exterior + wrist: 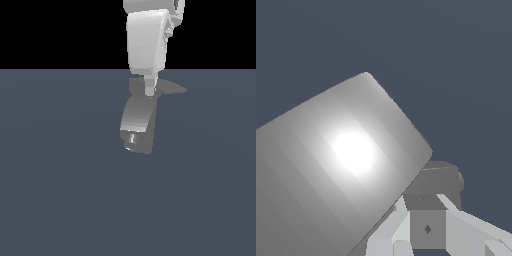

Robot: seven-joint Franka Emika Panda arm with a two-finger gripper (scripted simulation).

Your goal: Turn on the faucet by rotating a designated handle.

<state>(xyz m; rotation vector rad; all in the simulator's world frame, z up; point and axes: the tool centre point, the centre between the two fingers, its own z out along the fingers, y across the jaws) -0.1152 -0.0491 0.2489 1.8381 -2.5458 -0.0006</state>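
In the exterior view the grey faucet (138,122) stands mid-floor, its short nozzle stub (132,139) facing the camera. The thin flat handle (172,89) lies on top and points to the exterior view's right. My white gripper (150,91) comes straight down, its fingertips at the handle's root, touching or nearly so. The wrist view is mostly filled by the faucet's curved, glaring body (341,165). There my gripper (427,220) is open, fingers (391,235) apart with a grey block between them. A darker grey piece (438,179) lies just past the tips; I cannot tell whether it is the handle.
A flat blue-grey floor (55,200) stretches all around the faucet, under a black background. Nothing else stands on it.
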